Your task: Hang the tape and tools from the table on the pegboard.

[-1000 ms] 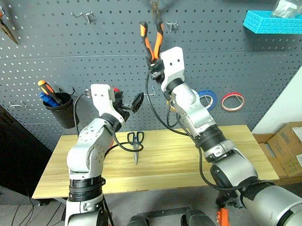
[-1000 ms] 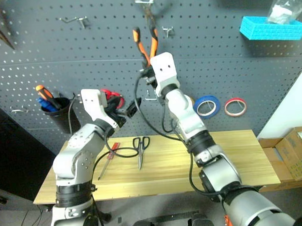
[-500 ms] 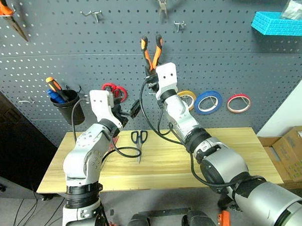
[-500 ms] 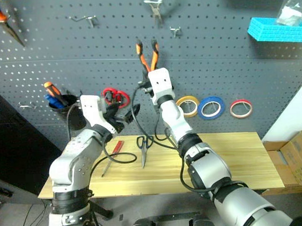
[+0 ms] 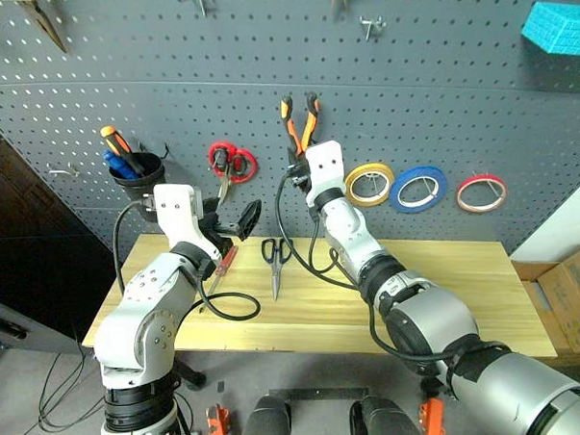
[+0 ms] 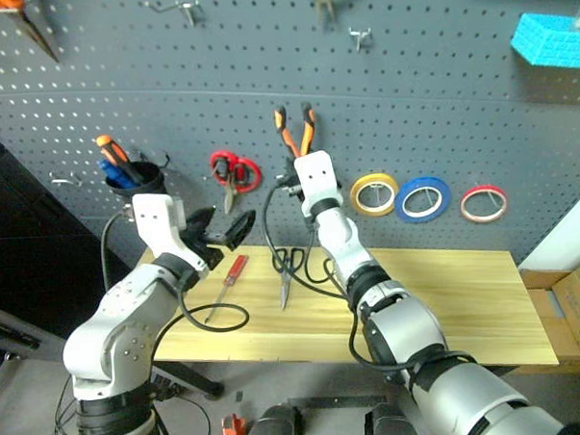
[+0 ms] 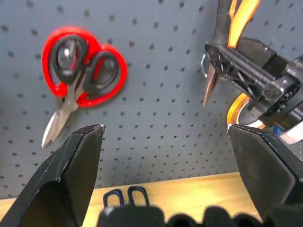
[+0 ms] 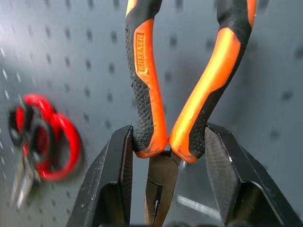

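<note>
Between the right tool (image 8: 168, 151), orange-and-black pliers (image 8: 184, 90), handles upward.

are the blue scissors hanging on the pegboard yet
No, the blue scissors lie flat on the table, below the pegboard.

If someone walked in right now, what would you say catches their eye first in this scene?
Most striking are the orange-and-black pliers, held handles-up against the dark pegboard by the right gripper. To their right hang yellow, blue and red tape rolls in a row. The left gripper hovers open above the table, where dark-handled scissors lie.
</note>
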Available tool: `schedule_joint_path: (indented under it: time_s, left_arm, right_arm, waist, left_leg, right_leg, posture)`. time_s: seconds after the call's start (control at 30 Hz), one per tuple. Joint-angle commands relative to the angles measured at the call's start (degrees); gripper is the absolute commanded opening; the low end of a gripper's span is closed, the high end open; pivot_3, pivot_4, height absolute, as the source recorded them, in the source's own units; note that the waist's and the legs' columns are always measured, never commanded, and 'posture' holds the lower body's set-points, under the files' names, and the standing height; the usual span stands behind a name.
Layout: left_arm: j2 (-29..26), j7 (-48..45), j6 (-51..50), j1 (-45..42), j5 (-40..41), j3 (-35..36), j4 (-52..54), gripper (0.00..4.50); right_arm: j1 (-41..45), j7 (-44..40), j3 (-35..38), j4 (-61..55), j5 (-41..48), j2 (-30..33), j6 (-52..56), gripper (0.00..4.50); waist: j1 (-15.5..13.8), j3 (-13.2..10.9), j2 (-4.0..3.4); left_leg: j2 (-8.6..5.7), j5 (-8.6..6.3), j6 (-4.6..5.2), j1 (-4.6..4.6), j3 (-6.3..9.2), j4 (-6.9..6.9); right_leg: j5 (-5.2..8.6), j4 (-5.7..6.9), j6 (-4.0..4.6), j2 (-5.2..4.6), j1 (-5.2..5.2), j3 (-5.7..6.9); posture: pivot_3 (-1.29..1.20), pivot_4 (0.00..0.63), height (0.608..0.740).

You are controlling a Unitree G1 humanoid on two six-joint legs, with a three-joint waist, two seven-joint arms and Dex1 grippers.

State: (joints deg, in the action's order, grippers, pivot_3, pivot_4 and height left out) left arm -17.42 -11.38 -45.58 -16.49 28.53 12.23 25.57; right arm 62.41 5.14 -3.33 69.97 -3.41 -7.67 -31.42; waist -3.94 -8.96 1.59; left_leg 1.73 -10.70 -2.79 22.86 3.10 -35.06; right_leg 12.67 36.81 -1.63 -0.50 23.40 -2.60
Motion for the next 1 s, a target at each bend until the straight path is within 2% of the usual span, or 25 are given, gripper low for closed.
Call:
schedule_joint_path:
  time_s: [0.03, 0.23, 0.43, 0.6, 0.73, 0.87, 0.97, 1.0]
  left_arm:
    - [-0.53, 0.17, 0.34, -0.85, 0.8, 0.82, 2.18, 4.5]
    - [-0.42, 0.17, 0.6, -0.61, 0.73, 0.5, 1.86, 4.5]
    - [-0.44, -0.19, 1.35, -0.94, 0.26, 0.17, 0.52, 4.5]
    - [-0.29, -0.23, 1.82, -1.57, 0.09, -0.1, -0.23, 4.5]
    - [-0.15, -0.19, 2.19, -1.84, -0.09, -0.49, -0.59, 4.5]
    - [-0.54, -0.43, 2.49, -1.61, -0.08, -0.24, -0.83, 4.5]
    - [-0.42, -0.39, 2.44, -1.3, -0.11, -0.25, -0.46, 4.5]
    - [-0.42, -0.36, 2.37, -1.31, -0.1, -0.22, -0.39, 4.5]
  right_arm:
    - [3.23, 1.2, 1.93, -1.88, 0.23, 1.31, -1.72, 1.76]
    - [5.45, 1.91, 3.35, -3.61, 1.17, 2.44, -0.74, 1.76]
    - [3.41, 2.33, 1.95, -7.02, -1.25, 2.57, -0.85, 1.76]
    - [5.07, 3.38, 3.47, -8.24, -1.16, 4.26, -0.66, 1.76]
    - [7.24, 4.52, 4.15, -6.5, -1.42, 5.54, -0.09, 1.76]
    - [13.18, 5.08, 6.31, -5.28, 0.34, 7.62, -0.3, 1.76]
    - [14.34, 5.17, 6.72, -3.87, 0.58, 7.67, -0.4, 1.76]
    - [14.18, 5.32, 6.76, -3.17, 0.5, 7.48, -0.38, 1.76]
  waist:
    - [-0.12, -0.18, 0.01]
    - [-0.2, -1.3, 0.01]
    - [-0.09, -1.54, -0.03]
    - [0.04, -1.79, -0.09]
    - [-0.02, -2.0, -0.07]
    - [0.08, -2.98, -0.05]
    - [0.02, -3.3, -0.11]
    - [-0.05, -3.3, -0.12]
  left_leg:
    - [0.0, -0.01, 0.0, -0.01, 0.01, 0.03]
    - [0.08, 0.0, 0.02, -0.02, 0.31, 0.18]
    - [0.06, 0.03, 0.06, 0.05, 0.27, 0.1]
    - [0.08, 0.03, 0.06, 0.11, 0.27, 0.15]
    - [0.07, 0.04, 0.06, 0.11, 0.28, 0.12]
    - [0.06, 0.04, 0.06, 0.2, 0.28, 0.1]
    - [0.06, 0.09, 0.14, 0.52, 0.32, 0.1]
    - [0.06, 0.23, 0.35, 0.91, 0.31, 0.1]
  right_leg:
    - [0.15, 0.1, 0.06, 0.0, 0.03, 0.03]
    - [0.31, 0.33, 0.25, 0.1, 0.15, 0.26]
    - [0.3, 0.2, 0.26, 0.1, 0.08, 0.19]
    - [0.31, 0.21, 0.27, 0.11, 0.13, 0.22]
    - [0.31, 0.22, 0.27, 0.1, 0.11, 0.22]
    - [0.31, 0.2, 0.27, 0.09, 0.14, 0.21]
    - [0.3, 0.18, 0.28, 0.09, 0.39, 0.25]
    - [0.28, 0.19, 0.3, 0.09, 0.67, 0.26]
  posture:
    - [0.29, 0.169, 0.74]
    - [0.27, 0.174, 0.74]
    - [0.24, 0.179, 0.74]
    - [0.24, 0.178, 0.74]
    - [0.24, 0.173, 0.74]
    - [0.24, 0.179, 0.74]
    - [0.24, 0.172, 0.74]
    - [0.24, 0.172, 0.74]
